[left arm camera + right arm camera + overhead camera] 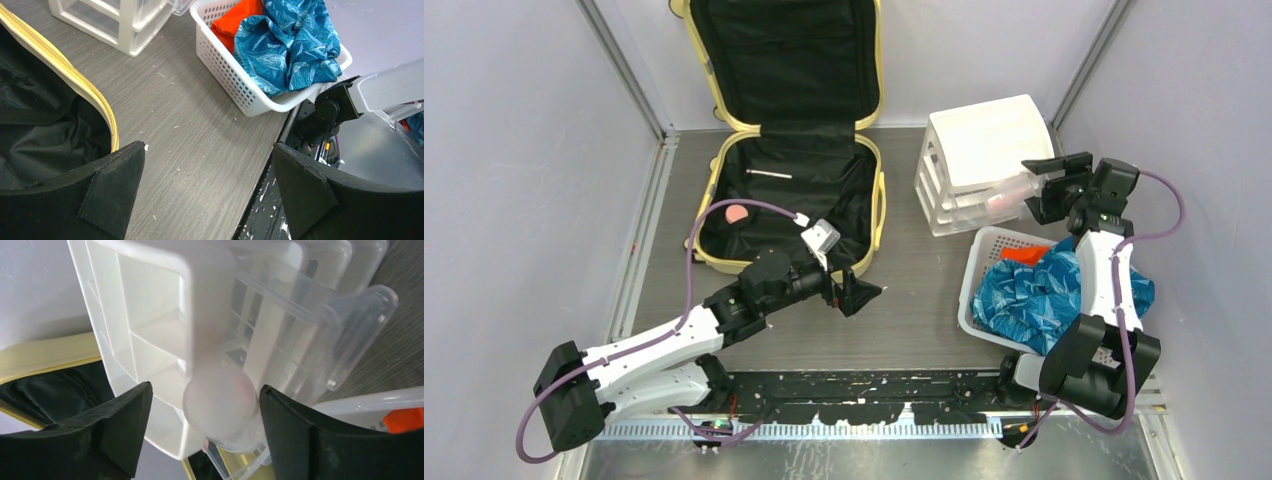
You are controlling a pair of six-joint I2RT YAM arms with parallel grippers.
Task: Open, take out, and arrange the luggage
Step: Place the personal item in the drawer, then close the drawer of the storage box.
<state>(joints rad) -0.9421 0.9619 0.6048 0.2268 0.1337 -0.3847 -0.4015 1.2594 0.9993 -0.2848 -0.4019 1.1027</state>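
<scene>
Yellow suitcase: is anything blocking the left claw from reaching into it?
Nothing visible does. The open left gripper hangs just outside the near right corner of the pale yellow hard-shell suitcase; only grey tabletop and the case's own low rim lie between. The lid stands open.

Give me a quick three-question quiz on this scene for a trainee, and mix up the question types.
1. True or false: the suitcase lies open.
2. What is in the white basket?
A. a blue patterned cloth and an orange item
B. shoes
C. books
3. Fill in: the jaws of the left end effector stand ____.

Key: 1 true; 2 A; 3 open.
</scene>
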